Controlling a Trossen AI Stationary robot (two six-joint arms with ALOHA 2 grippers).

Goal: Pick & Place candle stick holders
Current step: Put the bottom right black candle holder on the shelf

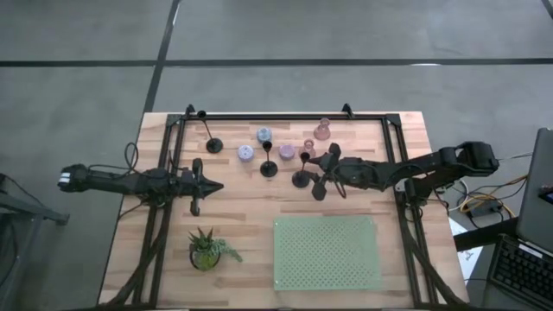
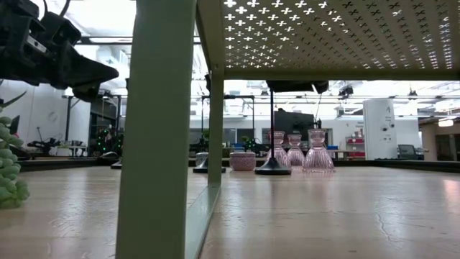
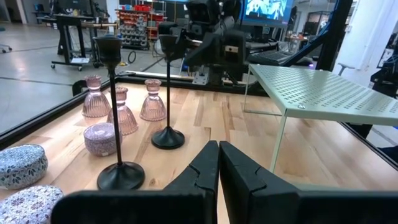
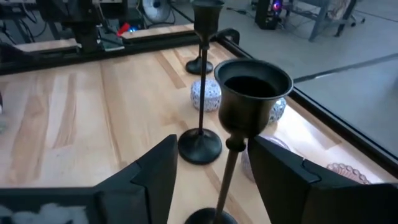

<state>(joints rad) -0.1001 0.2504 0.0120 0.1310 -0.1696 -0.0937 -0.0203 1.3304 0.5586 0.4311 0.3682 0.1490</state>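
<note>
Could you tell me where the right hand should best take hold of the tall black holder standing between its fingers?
Grip the black holder on its thin stem just under the cup, coming in level from the side. It stands upright on a round base, and the right hand is open with the stem between its fingers. The cup looks too wide to grip securely.

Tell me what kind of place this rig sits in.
Probably a robotics lab or workshop. Beyond the wooden table the left wrist view shows stocked shelves and a lit monitor; the high view shows a bare concrete floor and a keyboard beside the table.
</note>
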